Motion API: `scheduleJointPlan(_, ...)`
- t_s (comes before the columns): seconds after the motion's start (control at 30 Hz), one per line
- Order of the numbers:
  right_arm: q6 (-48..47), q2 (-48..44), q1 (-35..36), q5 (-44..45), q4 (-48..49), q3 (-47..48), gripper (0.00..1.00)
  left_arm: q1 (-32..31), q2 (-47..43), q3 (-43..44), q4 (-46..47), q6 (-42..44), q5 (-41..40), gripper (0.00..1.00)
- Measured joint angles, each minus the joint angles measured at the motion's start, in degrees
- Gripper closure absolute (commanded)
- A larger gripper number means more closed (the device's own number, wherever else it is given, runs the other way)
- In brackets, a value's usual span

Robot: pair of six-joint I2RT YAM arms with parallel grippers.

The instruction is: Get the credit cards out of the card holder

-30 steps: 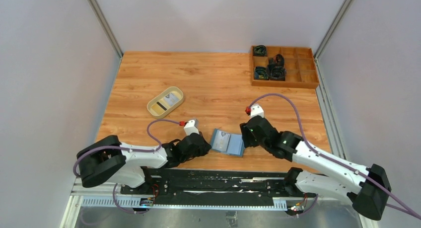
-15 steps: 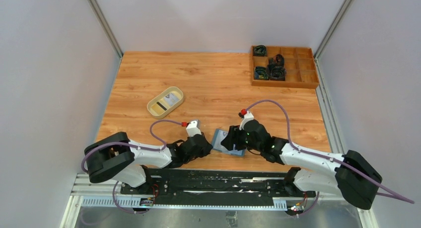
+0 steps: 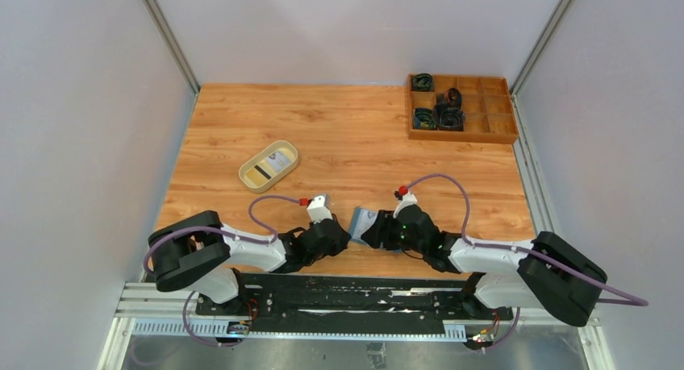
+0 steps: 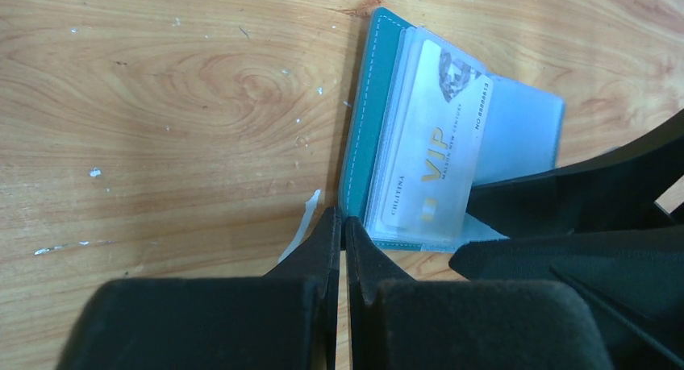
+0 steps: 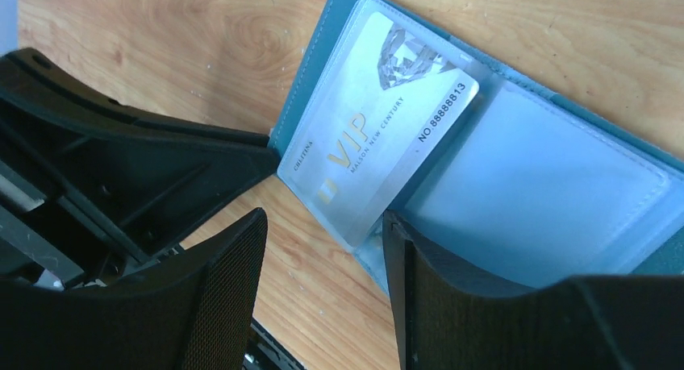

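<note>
Far left: beige oval plastic tray [image 3: 244, 179] on the wooden table [image 3: 347, 128], well apart from both arms. Two flat cards [image 3: 260, 173] seem to lie in it, one dark-striped, one whitish; too small to confirm.

Left gripper [image 4: 343, 225]: fingers pressed together with only a slit between them, tips at the near corner of the teal-blue folding card holder [image 4: 360, 128]. Cannot tell whether they pinch the cover edge or merely press beside it. A pale sliver [image 4: 304, 218] lies by the left finger; unidentified.

The card holder lies open on the table between the two grippers, near the front edge. A whitish plastic VIP card [image 5: 379, 120] sits in a clear sleeve, tilted across the blue-grey inner pocket.

Right gripper [image 5: 323, 225]: jaws apart, straddling the lower end of card and sleeve, nothing clamped.

Far right, back corner: brown wooden compartment box [image 3: 464, 136] with dark items in some cells.

Handling, judged: the card is thin, stiff, light and slick-faced, and the sleeve will probably drag on it. Best hold looks like a pinch across both faces at the short end nearest the right fingers, provided the sleeve opens there. The holder is soft and light, so it will likely slide or lift along unless pinned.

Hidden: the sleeve mouth; any further cards behind this one; the holder's near edge behind the right fingers. The top view shows only a small part of the holder.
</note>
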Motion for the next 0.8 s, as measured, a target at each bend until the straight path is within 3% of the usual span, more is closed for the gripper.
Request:
scheduleJointPlan(0.5,14.4,-3.87,-0.07,8.9,10.29,-8.74,0.42,-0.68,1.18,0.0,1.68,-1.7,-0.61,1.0)
scheduleJointPlan(0.8,14.32,-1.62,-0.15,7.34,15.08,-9.49,0.41,-1.11,2.03,0.55,2.05,-1.84,-1.07,1.0)
